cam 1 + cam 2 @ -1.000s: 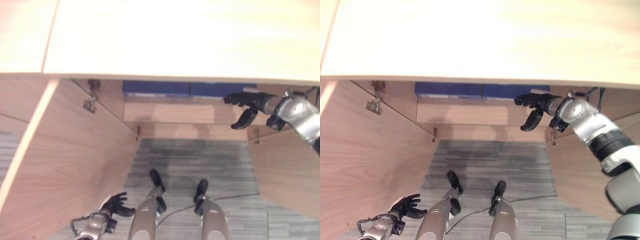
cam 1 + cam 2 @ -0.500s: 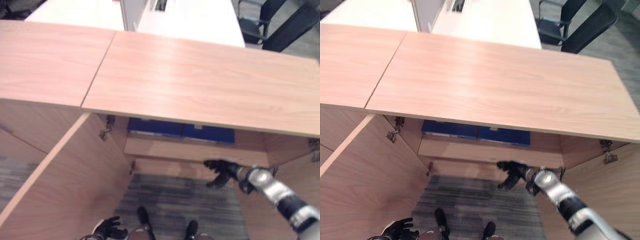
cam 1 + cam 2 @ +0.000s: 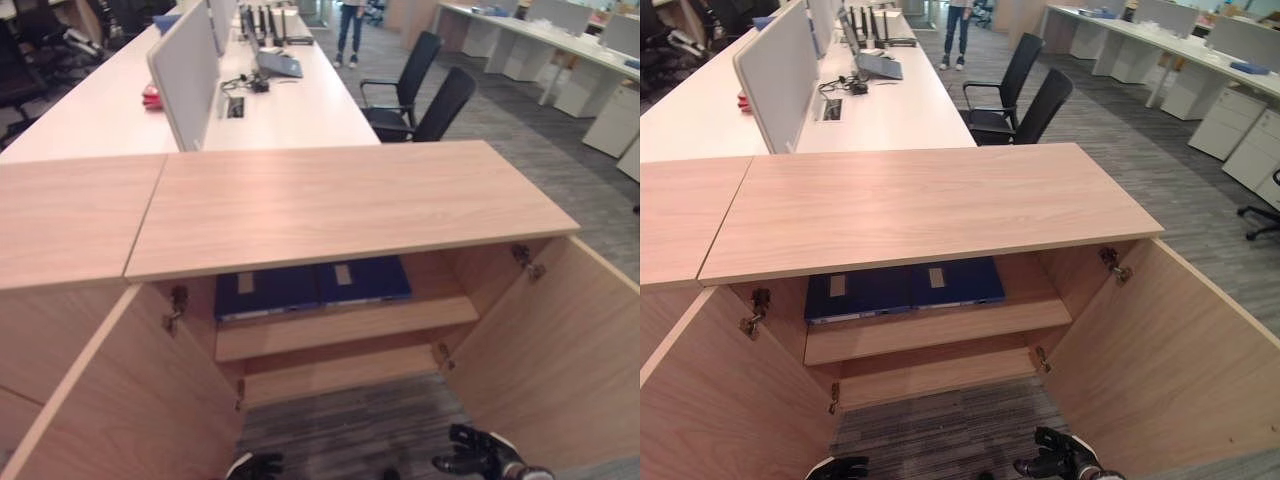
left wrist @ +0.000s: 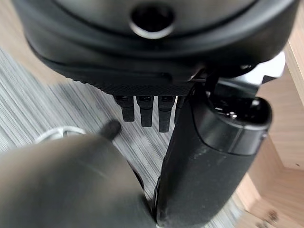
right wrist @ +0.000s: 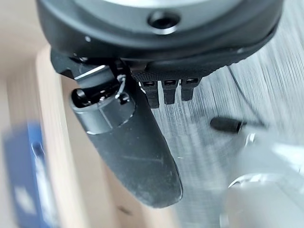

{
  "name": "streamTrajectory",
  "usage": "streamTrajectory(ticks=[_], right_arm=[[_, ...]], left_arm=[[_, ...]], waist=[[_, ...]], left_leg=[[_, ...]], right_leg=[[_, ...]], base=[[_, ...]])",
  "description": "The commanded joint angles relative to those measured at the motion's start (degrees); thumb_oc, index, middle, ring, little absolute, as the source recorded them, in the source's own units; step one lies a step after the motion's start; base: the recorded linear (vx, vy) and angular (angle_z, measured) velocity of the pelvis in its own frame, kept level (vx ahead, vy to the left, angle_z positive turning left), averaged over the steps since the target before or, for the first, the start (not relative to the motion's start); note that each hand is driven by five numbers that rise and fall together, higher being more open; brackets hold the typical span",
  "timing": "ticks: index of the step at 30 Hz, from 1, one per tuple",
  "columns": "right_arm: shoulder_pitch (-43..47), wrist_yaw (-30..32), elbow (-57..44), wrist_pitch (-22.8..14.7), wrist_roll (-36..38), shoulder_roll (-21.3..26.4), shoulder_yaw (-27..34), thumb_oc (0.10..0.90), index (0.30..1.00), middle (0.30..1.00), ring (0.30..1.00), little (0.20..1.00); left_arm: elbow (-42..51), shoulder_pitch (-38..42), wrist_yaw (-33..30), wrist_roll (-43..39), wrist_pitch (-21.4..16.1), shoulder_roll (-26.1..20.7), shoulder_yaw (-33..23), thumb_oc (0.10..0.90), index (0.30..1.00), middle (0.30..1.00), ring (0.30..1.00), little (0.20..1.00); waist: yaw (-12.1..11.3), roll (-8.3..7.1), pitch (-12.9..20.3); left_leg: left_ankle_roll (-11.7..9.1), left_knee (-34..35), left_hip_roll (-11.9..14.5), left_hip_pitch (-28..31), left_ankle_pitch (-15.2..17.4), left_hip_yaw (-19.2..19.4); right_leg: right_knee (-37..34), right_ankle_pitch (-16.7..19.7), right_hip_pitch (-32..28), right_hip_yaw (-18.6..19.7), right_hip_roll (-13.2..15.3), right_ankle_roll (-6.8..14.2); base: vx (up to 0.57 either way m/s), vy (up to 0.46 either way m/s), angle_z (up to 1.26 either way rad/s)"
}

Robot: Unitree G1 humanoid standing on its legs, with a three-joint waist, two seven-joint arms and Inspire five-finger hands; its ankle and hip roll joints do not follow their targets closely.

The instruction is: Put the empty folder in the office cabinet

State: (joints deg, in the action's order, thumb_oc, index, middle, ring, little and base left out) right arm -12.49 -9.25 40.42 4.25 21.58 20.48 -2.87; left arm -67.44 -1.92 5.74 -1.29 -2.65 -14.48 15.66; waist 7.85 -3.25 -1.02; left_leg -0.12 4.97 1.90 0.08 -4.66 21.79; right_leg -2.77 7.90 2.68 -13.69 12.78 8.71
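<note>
Since both cabinet doors stand open, read the left eye view first: the office cabinet fills the centre, and two blue folders lie flat side by side on its upper shelf, at 12 o'clock from the robot. The right hand sits low at 5 o'clock, the left hand at 7 o'clock; neither carries anything.

In the right eye view, confirm the same layout: the right door swings out at 3 o'clock, the left door at 9 o'clock, with grey carpet between them.

In the left wrist view, the left hand shows relaxed, uncurled fingers over carpet, holding nothing.

In the right wrist view, the right hand's fingers are likewise spread loosely and empty; a blue shape at the edge is likely a folder.

Judge the placement as apparently complete. To finish well, keep both hands low and clear of the door edges, and avoid brushing the shelf front while backing off.
</note>
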Motion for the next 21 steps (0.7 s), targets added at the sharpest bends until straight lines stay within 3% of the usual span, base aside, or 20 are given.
streamTrajectory(ticks=[1,5,7,9,10,16,19,21], right_arm=[[7.44,3.80,-1.23,-6.23,4.44,2.76,0.86,0.800,0.900,0.900,0.900,0.900],[7.12,5.01,0.20,-6.95,5.72,2.07,2.41,0.800,0.900,0.900,0.900,0.900],[7.42,5.97,0.90,-7.51,7.01,1.77,3.78,0.800,0.900,0.900,0.900,0.900],[7.84,7.19,1.81,-7.87,7.38,1.89,4.64,0.800,0.900,0.900,0.900,0.900],[7.80,7.87,2.17,-7.98,7.44,1.90,5.40,0.800,0.900,0.900,0.900,0.900],[5.84,10.91,0.60,-8.59,4.57,3.66,11.60,0.800,0.900,0.900,0.900,0.900],[5.14,12.91,0.20,-9.17,3.63,5.63,15.27,0.800,0.900,0.900,0.900,0.900],[5.60,13.96,0.36,-9.55,2.62,8.04,17.08,0.800,0.900,0.900,0.900,0.900]], left_arm=[[-0.67,-0.50,-2.57,4.21,-1.81,1.28,1.55,0.800,0.900,0.900,0.900,0.900],[-2.35,0.02,-3.20,4.91,-2.23,1.86,1.27,0.800,0.900,0.900,0.900,0.900],[-2.67,0.62,-3.49,5.00,-2.17,2.20,1.21,0.800,0.900,0.900,0.900,0.900],[-2.71,0.48,-3.83,4.83,-1.84,2.37,0.79,0.800,0.900,0.900,0.900,0.900],[-2.95,0.24,-3.85,4.78,-1.66,2.40,0.14,0.800,0.900,0.900,0.900,0.900],[-4.49,1.08,-5.25,4.56,-1.89,2.29,-2.99,0.800,0.900,0.900,0.900,0.900],[-4.45,1.01,-5.36,4.74,-1.93,1.67,-3.40,0.800,0.900,0.900,0.900,0.900],[-4.57,0.44,-5.66,4.94,-2.07,0.74,-4.09,0.800,0.900,0.900,0.900,0.900]], waist=[[0.67,1.30,-1.24],[2.18,1.11,-2.08],[2.24,1.29,-3.20],[1.92,1.85,-3.76],[2.09,2.09,-3.73],[2.99,2.11,-2.82],[3.03,1.60,-2.21],[2.41,0.68,-1.40]], left_leg=[[0.10,0.03,-2.25,3.46,9.25,-0.70],[0.86,0.03,-3.07,3.61,9.64,1.31],[1.18,0.03,-3.05,3.72,9.42,3.75],[1.07,0.03,-2.44,3.83,8.80,6.10],[1.05,0.03,-1.81,3.84,8.59,7.44],[1.11,0.03,-0.19,3.99,9.30,10.41],[0.59,0.03,0.53,4.07,9.07,11.88],[-0.17,0.03,1.53,4.90,8.73,13.84]], right_leg=[[-0.47,2.32,6.96,-1.20,-3.85,2.80],[-0.05,4.50,9.14,-0.68,-3.18,3.85],[1.13,4.55,10.20,-5.62,-1.50,4.39],[2.44,2.64,9.00,-12.41,0.81,3.38],[3.50,2.43,8.49,-14.02,2.38,3.21],[5.33,6.85,6.01,-10.02,8.93,5.31],[3.14,9.12,4.99,-10.38,9.98,6.11],[-0.36,8.63,3.59,-12.08,8.82,6.20]], base=[[-0.15,0.107,-0.51],[-0.13,0.080,-0.43],[-0.18,0.059,-0.47],[-0.16,0.011,-1.08],[-0.11,-0.032,-0.99],[-0.01,-0.076,-0.57],[0.06,-0.228,-0.32],[0.11,-0.272,-0.88]])
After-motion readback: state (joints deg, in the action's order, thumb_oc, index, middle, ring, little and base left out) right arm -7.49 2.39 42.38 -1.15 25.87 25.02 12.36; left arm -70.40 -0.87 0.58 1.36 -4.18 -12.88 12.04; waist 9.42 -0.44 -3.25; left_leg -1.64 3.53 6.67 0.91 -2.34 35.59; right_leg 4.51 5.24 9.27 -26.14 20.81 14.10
